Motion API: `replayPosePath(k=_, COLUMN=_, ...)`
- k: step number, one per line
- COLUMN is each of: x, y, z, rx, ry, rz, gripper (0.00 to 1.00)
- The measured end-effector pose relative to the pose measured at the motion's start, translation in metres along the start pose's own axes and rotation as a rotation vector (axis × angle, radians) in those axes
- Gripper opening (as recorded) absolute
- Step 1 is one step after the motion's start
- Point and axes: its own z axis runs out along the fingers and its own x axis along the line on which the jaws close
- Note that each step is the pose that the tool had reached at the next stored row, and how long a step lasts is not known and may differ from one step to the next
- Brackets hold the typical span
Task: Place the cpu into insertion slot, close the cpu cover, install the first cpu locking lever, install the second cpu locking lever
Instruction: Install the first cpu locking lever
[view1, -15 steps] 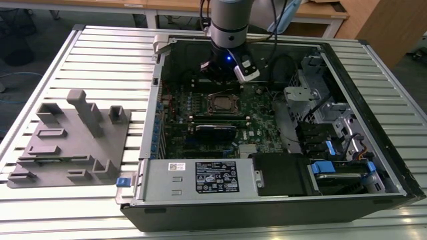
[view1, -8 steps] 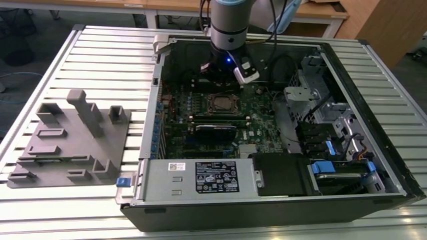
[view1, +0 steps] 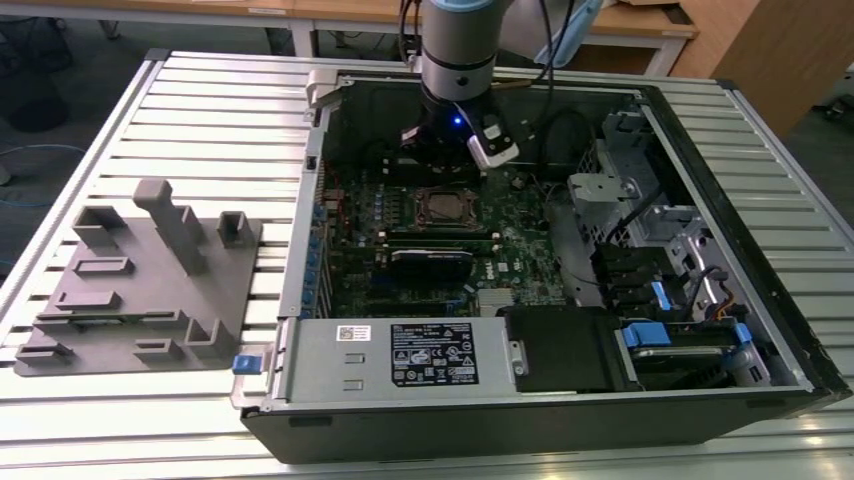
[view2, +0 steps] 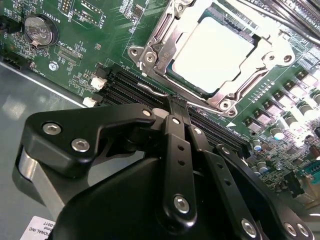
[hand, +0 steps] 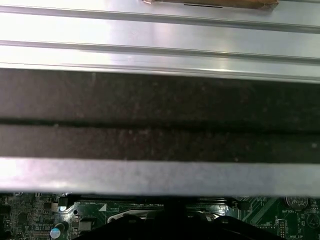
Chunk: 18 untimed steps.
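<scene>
Cpu seated, cover down over it. Fingers pressed together, tips at locking lever beside cover. Lever step in hand, likely; it calls for a steady push.

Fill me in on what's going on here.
A robot arm is working inside an open computer case on a table. The cpu lies in the slot, with the cover down over it. The pincer is shut, its tips at the socket's edge beside a thin wire lever. Whether it grips that lever cannot be told.
</scene>
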Motion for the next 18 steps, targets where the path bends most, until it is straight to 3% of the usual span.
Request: replayPosePath(k=18, x=-0.0059, y=-0.0006, z=0.0024, rx=0.0019, ry=-0.0006, rz=0.005, gripper=0.11)
